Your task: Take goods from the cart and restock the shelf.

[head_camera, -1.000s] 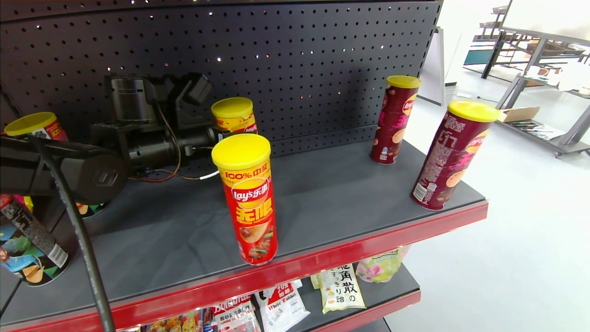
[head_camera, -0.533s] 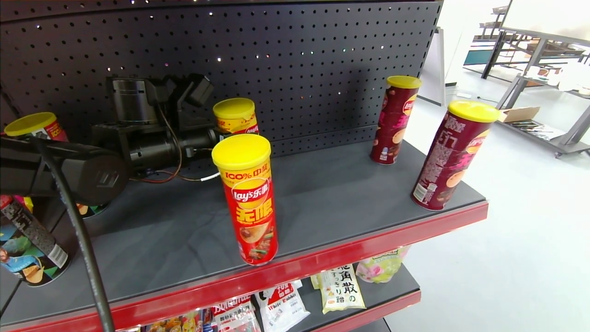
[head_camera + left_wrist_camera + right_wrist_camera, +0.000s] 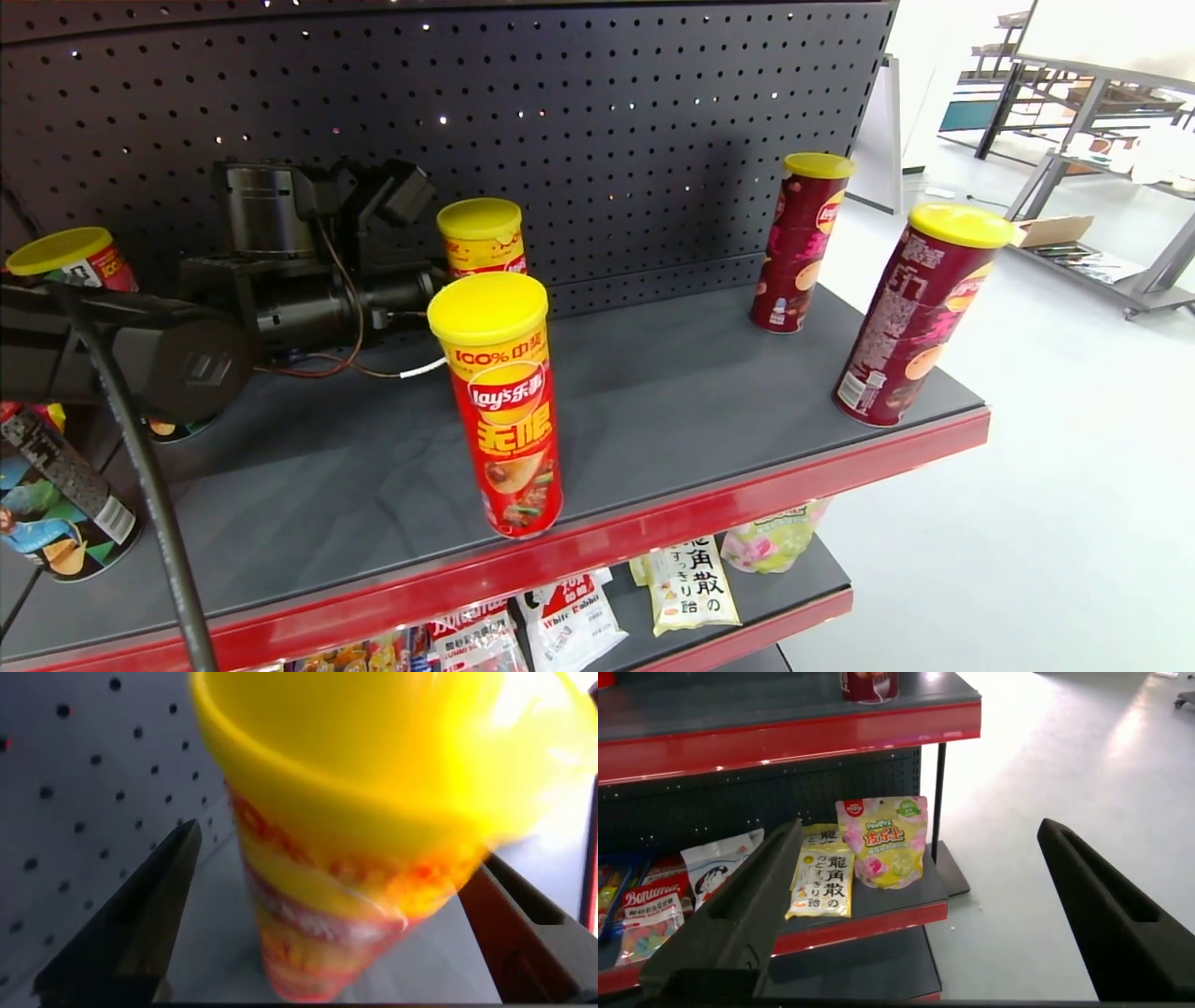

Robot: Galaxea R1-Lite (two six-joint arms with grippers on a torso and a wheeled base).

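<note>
**Left claw spread around a can at the back of the shelf**

The left claw's fingers stand wide on either side of the red can with the yellow lid. A gap shows on one side, so it looks let go rather than pinched. The can looks upright deep on the shelf, just in front of the pegboard; its foot is hidden. A matching front can stands near the shelf's red edge, in line with the arm's way out. Two dark red cans stand well apart to the right. The right claw hangs spread and empty, facing snack bags on the lower shelf.

The placing step seems nearly done. Next, the left claw should draw straight back, brushing neither the can it straddles nor the front can, then go for more goods.
</note>
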